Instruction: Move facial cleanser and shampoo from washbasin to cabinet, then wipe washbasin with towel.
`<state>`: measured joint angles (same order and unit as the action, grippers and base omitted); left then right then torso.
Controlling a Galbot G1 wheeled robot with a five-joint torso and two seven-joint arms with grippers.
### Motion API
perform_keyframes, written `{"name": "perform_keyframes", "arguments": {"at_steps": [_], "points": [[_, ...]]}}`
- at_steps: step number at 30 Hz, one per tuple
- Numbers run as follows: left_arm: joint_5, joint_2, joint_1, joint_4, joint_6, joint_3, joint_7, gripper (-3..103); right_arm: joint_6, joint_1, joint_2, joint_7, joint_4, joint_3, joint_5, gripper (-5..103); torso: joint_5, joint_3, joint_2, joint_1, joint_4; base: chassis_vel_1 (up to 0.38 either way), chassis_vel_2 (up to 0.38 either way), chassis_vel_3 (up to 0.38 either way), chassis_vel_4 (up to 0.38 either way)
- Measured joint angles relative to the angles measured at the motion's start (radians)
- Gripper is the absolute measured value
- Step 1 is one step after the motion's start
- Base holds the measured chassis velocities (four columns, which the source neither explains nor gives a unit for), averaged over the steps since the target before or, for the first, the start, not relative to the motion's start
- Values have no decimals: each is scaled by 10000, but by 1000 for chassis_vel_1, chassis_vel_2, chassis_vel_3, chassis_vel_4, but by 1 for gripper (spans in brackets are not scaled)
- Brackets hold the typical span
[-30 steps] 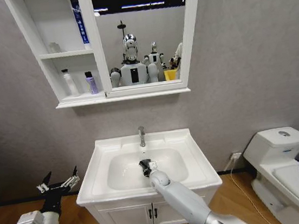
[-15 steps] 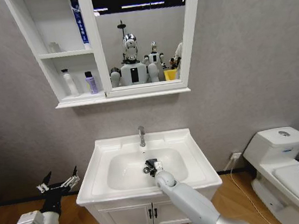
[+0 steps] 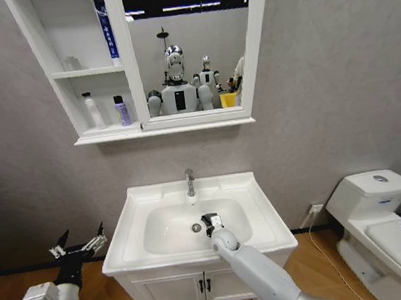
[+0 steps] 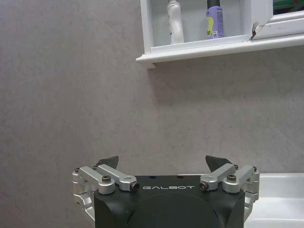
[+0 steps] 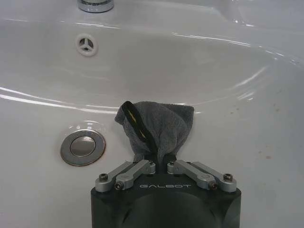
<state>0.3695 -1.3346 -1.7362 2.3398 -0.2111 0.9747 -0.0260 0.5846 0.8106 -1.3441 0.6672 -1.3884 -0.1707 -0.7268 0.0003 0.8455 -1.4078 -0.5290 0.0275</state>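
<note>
My right gripper (image 5: 162, 159) is shut on the towel (image 5: 159, 126), a dark grey cloth with a black and yellow edge, and holds it down in the bowl of the white washbasin (image 3: 260, 219) just beside the round metal drain (image 5: 82, 147). In the head view the right gripper (image 3: 210, 223) sits right of the drain (image 3: 196, 228). The facial cleanser (image 3: 93, 111) and the purple shampoo (image 3: 122, 110) stand side by side on the lowest shelf of the cabinet (image 3: 53, 51). My left gripper (image 3: 77, 246) hangs open, left of the basin.
A chrome tap (image 3: 189, 182) rises at the basin's back edge. A tall blue-and-white tube (image 3: 106, 30) stands on the cabinet's top shelf. A white toilet (image 3: 386, 230) stands at the right. Below the basin is a two-door cupboard (image 3: 181, 291).
My right gripper has slid the towel across the bowl from over the drain to its right side, uncovering the drain. The left arm has not moved.
</note>
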Motion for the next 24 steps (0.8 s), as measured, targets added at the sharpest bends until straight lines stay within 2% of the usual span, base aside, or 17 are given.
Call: {"name": "perform_keyframes", "arguments": {"at_steps": [10, 13, 16, 21, 24], "points": [[0, 0, 0, 0, 0, 0, 0, 100, -46, 267, 463, -172, -392, 453, 534, 6, 0, 1, 0, 0, 2, 0, 0, 0, 0], [0, 0, 0, 0, 0, 0, 0, 100, -371, 267, 557, -521, -427, 628, 767, 6, 0, 1, 1, 0, 6, 0, 0, 0, 0], [0, 0, 0, 0, 1, 0, 0, 100, -1123, 123, 631, -1163, -427, 762, 1256, 6, 0, 1, 0, 0, 1, 0, 0, 0, 0], [0, 0, 0, 0, 0, 0, 0, 100, -1131, 41, 676, -1005, -493, 824, 1366, 6, 0, 1, 1, 0, 1, 0, 0, 0, 0], [0, 0, 0, 0, 0, 0, 0, 100, -865, 48, 774, -575, -786, 866, 1079, 6, 0, 1, 0, 0, 2, 0, 0, 0, 0]]}}
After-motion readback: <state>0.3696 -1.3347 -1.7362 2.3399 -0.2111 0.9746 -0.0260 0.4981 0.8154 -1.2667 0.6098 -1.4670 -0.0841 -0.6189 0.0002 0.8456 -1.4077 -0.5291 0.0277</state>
